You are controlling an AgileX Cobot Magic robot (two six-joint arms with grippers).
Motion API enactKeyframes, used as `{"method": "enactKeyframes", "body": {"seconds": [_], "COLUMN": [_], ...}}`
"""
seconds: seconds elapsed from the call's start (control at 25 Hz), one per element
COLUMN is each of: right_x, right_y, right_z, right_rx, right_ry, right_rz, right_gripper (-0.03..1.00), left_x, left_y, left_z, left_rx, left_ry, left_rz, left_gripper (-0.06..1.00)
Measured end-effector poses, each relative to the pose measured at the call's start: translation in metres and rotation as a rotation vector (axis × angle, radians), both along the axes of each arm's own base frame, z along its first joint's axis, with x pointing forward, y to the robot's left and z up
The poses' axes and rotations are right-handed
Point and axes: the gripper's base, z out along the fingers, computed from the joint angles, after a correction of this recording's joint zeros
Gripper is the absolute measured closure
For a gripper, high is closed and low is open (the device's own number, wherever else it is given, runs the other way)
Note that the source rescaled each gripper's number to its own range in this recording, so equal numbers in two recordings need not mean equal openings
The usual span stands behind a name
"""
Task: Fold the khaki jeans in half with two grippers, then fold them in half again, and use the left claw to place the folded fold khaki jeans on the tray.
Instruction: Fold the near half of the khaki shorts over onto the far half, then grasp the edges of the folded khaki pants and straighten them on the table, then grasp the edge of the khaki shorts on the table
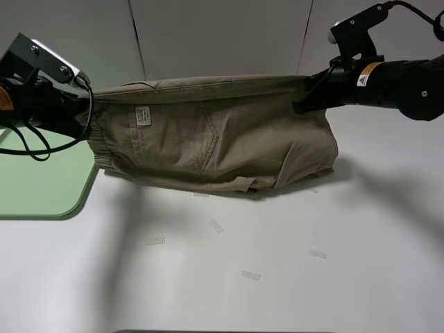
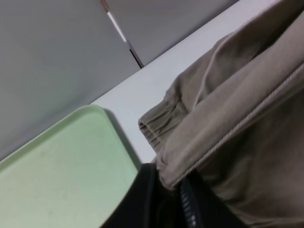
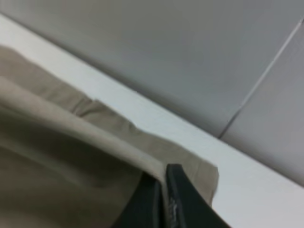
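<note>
1. Khaki-tan cotton shorts, the khaki jeans (image 1: 208, 142), hang stretched out over a white table (image 1: 291, 291). They are just beside a large, flat, pale mint-green plastic tray (image 1: 41, 187) with rounded corners, and are not on it.
2. Their long axis runs sideways, straight away from the tray. The gathered elastic waistband is at the tray end and the hemmed legs point to the far end.
3. The upper edge is pulled into a taut line. The rest drapes below it, and I cannot tell whether the lowest fold touches the table.
4. The left gripper (image 1: 86, 114), a blocky black claw, is at the end next to the tray. Its wrist view shows the fingers (image 2: 190, 204) clamped together on a fold of the cloth's edge.
5. The right gripper (image 1: 303, 103) holds the end far from the tray, pinched tight on the corner of the upper edge (image 3: 164, 183).
6. A small white label (image 1: 142, 116) shows near the tray end.
7. Small pale strips (image 1: 216, 225) lie on the table, well apart from the tray.
</note>
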Motion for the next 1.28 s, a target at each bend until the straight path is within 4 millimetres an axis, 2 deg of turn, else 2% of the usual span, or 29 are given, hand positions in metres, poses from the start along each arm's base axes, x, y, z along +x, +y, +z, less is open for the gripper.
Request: {"method": "enactKeyframes", "body": {"seconds": [0.16,0.24,0.32,0.4,0.48,0.52,0.56,0.72,1.04,1.12,1.28], "right_x": [0.001,0.002,0.003,0.005,0.007,0.007,0.009,0.011,0.010,0.008,-0.001], "right_y": [0.000,-0.001,-0.007,-0.013,-0.015,-0.015,-0.016,-0.019,-0.019,-0.020,-0.022], "right_z": [-0.001,-0.001,-0.001,0.001,0.005,0.005,0.011,0.014,0.016,0.023,0.050], "right_rx": [-0.002,-0.018,-0.019,-0.008,0.017,0.017,0.041,0.055,0.002,0.011,0.008], "right_ry": [-0.013,-0.016,-0.016,-0.034,-0.084,-0.084,-0.141,-0.180,-0.199,-0.211,-0.285], "right_rz": [-0.005,-0.010,-0.041,-0.079,-0.105,-0.105,-0.130,-0.159,-0.147,-0.155,-0.154], "right_gripper": [0.97,0.91,0.72,0.39,0.12,0.12,0.02,-0.03,-0.03,-0.03,-0.03], "left_x": [0.005,0.007,0.008,0.009,0.011,0.013,0.014,0.016,0.016,0.013,0.004], "left_y": [0.000,0.001,0.007,0.012,0.013,0.014,0.014,0.016,0.016,0.016,0.016], "left_z": [-0.012,-0.016,-0.019,-0.021,-0.017,-0.015,-0.013,-0.009,-0.003,0.007,0.040], "left_rx": [-0.022,-0.031,-0.043,-0.064,-0.092,-0.103,-0.113,-0.141,-0.167,-0.207,-0.283], "left_ry": [0.008,0.013,0.033,0.035,0.000,-0.027,-0.051,-0.099,-0.127,-0.155,-0.259], "left_rz": [-0.013,-0.009,0.035,0.084,0.113,0.121,0.134,0.167,0.176,0.190,0.202], "left_gripper": [0.93,0.85,0.69,0.49,0.32,0.27,0.24,0.20,0.19,0.19,0.19]}}
